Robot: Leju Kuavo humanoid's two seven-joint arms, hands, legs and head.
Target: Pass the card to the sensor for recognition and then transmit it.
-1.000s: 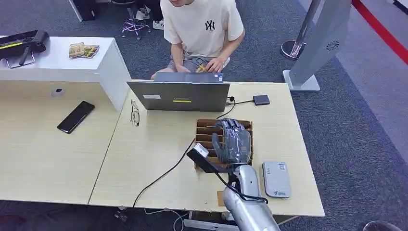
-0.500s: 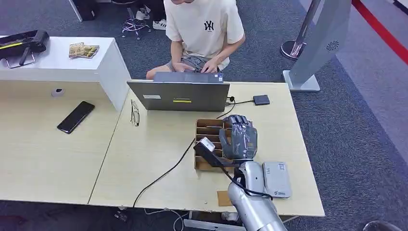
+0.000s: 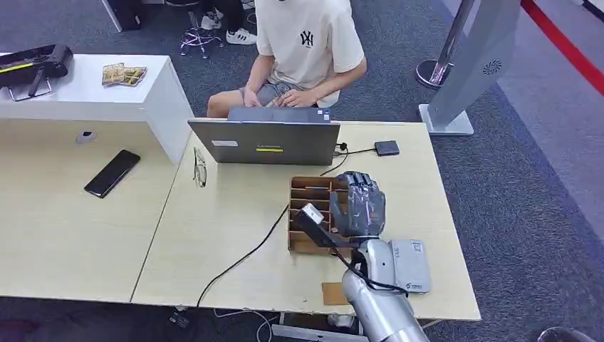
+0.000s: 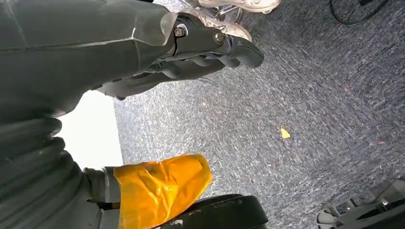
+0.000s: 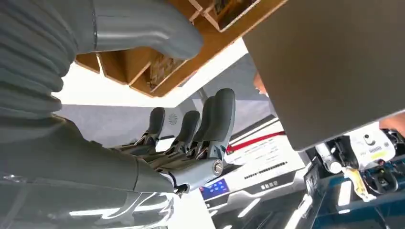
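One brown slotted card box (image 3: 313, 191) under right hand (image 3: 358, 205), fingers spread, holding nothing; left hand (image 4: 143, 47) unclear

— What's my right hand (image 3: 358, 206) doing?
— I see it raised on its silver arm (image 3: 377, 299), fingers (image 5: 210, 124) apart and empty, thumb (image 5: 143, 28) opposite them.
— And the left hand (image 4: 143, 52)?
— Hanging low, holding nothing.

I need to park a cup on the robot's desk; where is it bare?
Bare tabletop lies between the glasses and the cable. Crowded: the slotted box, right hand and white reader.
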